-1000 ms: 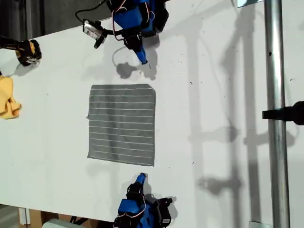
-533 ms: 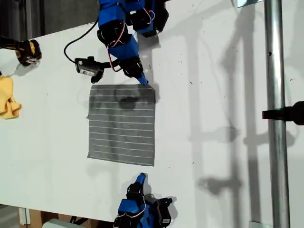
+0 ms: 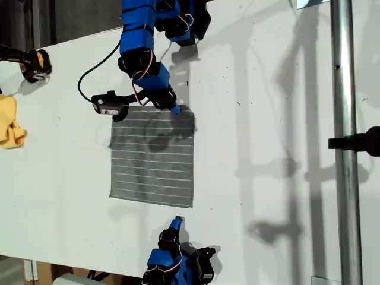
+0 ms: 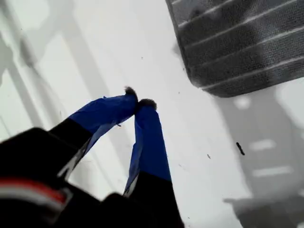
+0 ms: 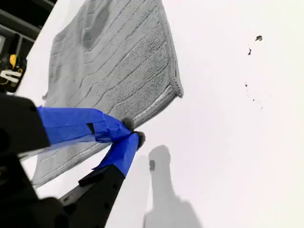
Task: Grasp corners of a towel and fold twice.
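Towel (image 3: 152, 155): grey rectangular cloth of soft ribbed weave, crossed by thin white parallel stripes, lying flat and unfolded on the white table (image 3: 267, 119), its edges finished with a narrow stitched hem that shows clearly in the second wrist view (image 5: 118, 61). Four squared corners; the one nearest my second gripper (image 5: 178, 90) has its tip curled up slightly off the table. My second gripper (image 3: 174, 109): blue-taped fingers with small dark fuzzy tips, pressed together tip to tip with no fabric between them, poised at the towel's edge toward the top of the exterior view, near that corner at the exterior view's right; in the second wrist view the tips (image 5: 133, 130) stand over the hem just beside the corner, and contact with the cloth cannot be told. My first gripper (image 3: 176, 223): same blue tape and dark tips, fingers likewise closed on each other and holding nothing, sitting over bare table near the bottom of the exterior view, apart from the towel's near edge; the first wrist view shows the tips (image 4: 138, 102) meeting over white surface with a rounded towel corner (image 4: 202, 85) well clear of them. Table: smooth matte white, with a few dark specks. Small yellow cloth (image 3: 10, 122): crumpled, at the exterior view's left edge, well apart from the towel. Metal pole (image 3: 344, 119): smooth, upright along the exterior view's right.
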Tool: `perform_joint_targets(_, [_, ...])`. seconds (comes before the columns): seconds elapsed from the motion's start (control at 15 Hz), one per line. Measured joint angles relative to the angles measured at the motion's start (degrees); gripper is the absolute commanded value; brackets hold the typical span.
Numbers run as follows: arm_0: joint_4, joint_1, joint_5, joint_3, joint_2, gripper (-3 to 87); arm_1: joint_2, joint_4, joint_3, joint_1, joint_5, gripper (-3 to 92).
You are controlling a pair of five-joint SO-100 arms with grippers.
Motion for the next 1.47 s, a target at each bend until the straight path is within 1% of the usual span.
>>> perform_joint_targets(0.07, [0.0,0.0,0.0,0.0,0.0,-1.5,0.0,0.9,0.0,0.9,-0.4,29.6])
perform_joint_targets(0.2, [0.0,0.0,0.0,0.0,0.0,-1.5,0.0,3.5,-0.9,2.1,-1.4,43.8])
perform_joint_targets(0.47, [0.0,0.0,0.0,0.0,0.0,-1.5,-0.4,7.5,-5.4,2.8,-5.4,43.7])
perform_joint_targets(0.67, [0.0,0.0,0.0,0.0,0.0,-1.5,-2.6,6.9,-5.0,3.2,-5.9,40.7])
perform_joint_targets(0.73, [0.0,0.0,0.0,0.0,0.0,-1.5,-4.3,5.9,-3.7,3.4,-6.1,39.9])
perform_joint_targets(0.87, [0.0,0.1,0.0,0.0,0.0,-1.5,-8.1,2.2,0.4,4.0,-6.6,41.4])
perform_joint_targets(1.13, [0.0,0.3,0.0,0.0,0.0,-1.5,-11.3,-9.0,12.0,5.1,-6.7,40.1])
perform_joint_targets(1.47, [0.0,0.3,0.0,0.0,0.0,-1.5,-13.2,-14.8,17.5,6.9,-6.9,39.4])
